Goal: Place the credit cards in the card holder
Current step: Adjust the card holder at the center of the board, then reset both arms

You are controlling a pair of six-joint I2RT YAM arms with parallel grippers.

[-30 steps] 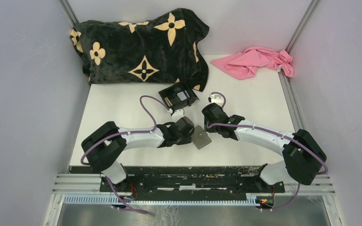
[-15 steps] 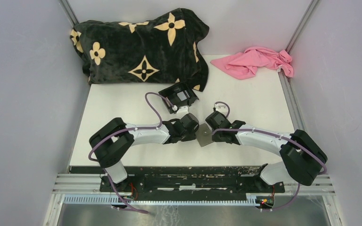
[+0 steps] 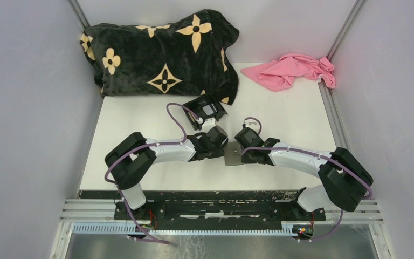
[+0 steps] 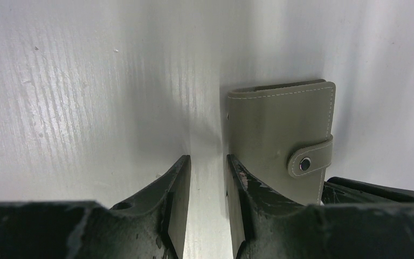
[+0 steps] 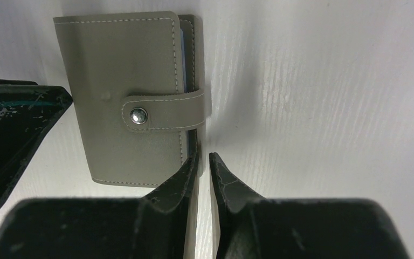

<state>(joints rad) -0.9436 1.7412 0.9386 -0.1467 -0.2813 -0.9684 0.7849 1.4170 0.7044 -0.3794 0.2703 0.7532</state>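
Note:
The card holder (image 3: 232,157), a grey bifold wallet, lies closed on the white table with its clasp tab snapped. It also shows in the left wrist view (image 4: 280,129) and the right wrist view (image 5: 129,91). My left gripper (image 3: 222,147) (image 4: 208,159) is slightly open and empty, its right finger (image 4: 237,178) against the wallet's edge. My right gripper (image 3: 241,153) (image 5: 204,156) is nearly shut and empty, against the wallet's opposite, opening edge. A thin bluish edge shows inside the wallet. No loose credit cards are in view.
A black plastic box (image 3: 205,110) with a pale card-like piece inside stands just behind the grippers. A black blanket with tan flowers (image 3: 161,51) lies at the back left, and a pink cloth (image 3: 294,70) at the back right.
Both grippers have closed in on the wallet from either side. The right gripper came down and toward it. The wallet has turned from tilted to square between them.

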